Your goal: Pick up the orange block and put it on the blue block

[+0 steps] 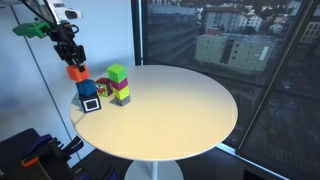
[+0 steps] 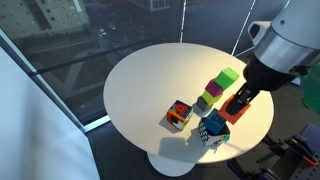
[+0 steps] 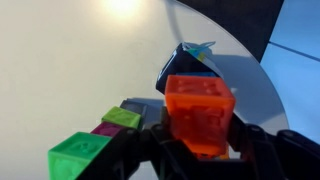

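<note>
Orange block (image 3: 200, 112), held in pincer (image 3: 200, 142) — raised near blue block (image 3: 186, 70) (by table (image 3: 80, 60) edge)

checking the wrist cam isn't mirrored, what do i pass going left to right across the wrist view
lime-green cube → orange block, held in the hand. The blue block lies behind the orange one and overlaps it, so it is left out of the order.

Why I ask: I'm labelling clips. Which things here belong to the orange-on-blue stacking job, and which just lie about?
Job: orange block, clamped in the gripper; blue block, on the black-and-white cube.
Lying about: lime-green cube; magenta cube beneath it; multicoloured cube.
</note>
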`<state>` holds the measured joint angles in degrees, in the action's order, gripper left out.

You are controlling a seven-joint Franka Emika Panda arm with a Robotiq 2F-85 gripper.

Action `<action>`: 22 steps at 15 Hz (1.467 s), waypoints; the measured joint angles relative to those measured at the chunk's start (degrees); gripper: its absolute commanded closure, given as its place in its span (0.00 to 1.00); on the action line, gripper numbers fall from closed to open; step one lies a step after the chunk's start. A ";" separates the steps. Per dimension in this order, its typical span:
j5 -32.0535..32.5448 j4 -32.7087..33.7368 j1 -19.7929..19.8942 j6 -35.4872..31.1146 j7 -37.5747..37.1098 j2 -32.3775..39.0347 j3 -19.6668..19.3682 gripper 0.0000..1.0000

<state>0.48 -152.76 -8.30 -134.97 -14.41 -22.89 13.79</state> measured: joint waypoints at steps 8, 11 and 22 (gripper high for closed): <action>0.03 0.90 0.00 -1.70 -2.12 2.41 0.49 0.71; 0.10 1.54 0.03 -2.26 -2.70 3.52 0.49 0.71; 1.90 3.47 0.70 -3.15 -4.86 7.03 0.49 0.71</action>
<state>2.38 -149.29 -7.59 -138.12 -19.27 -15.86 14.28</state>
